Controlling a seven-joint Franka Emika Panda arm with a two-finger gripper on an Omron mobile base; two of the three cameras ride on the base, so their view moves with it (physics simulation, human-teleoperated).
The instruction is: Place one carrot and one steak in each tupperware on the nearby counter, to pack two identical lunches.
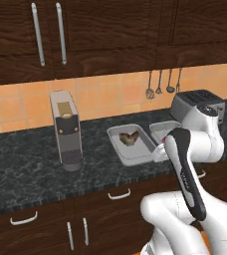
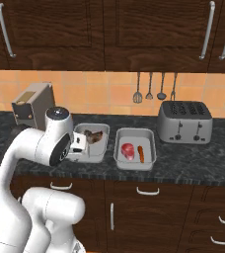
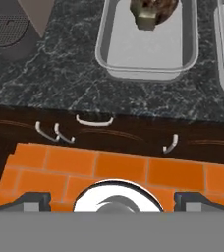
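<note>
Left base view: you've got two tupperware trays side by side on the table [image 1: 26, 164], between the coffee machine [image 1: 65, 130] and the toaster [image 1: 197, 104]. The left tupperware [image 1: 130, 144] holds the brown steak [image 1: 129, 139] near its back end, no carrot there that you can see. The right tupperware [image 1: 161, 130] is mostly behind the arm. Both trays run long axis front-to-back, angled slightly away to the left here.

Right base view: right tupperware [image 2: 135, 148] has the pink steak [image 2: 128, 150] and a carrot [image 2: 141, 153] lying side by side, so that lunch looks packed. The carrot's long axis runs along the tray's length, front to back; which end is the tip is too small to tell. The left tupperware [image 2: 92, 142] shows the brown steak [image 2: 93, 136], with the arm's wrist over its near-left corner.

Hand view: tool [image 3: 113, 201] has its tips wide apart at the bottom, nothing between them, so empty and open. It looks down past the table edge at drawer fronts and orange floor [image 3: 109, 172]. The left tupperware [image 3: 148, 59] sits at top, brown steak [image 3: 153, 10] at its far end, near half bare. You'd judge the second carrot is what's missing.
</note>
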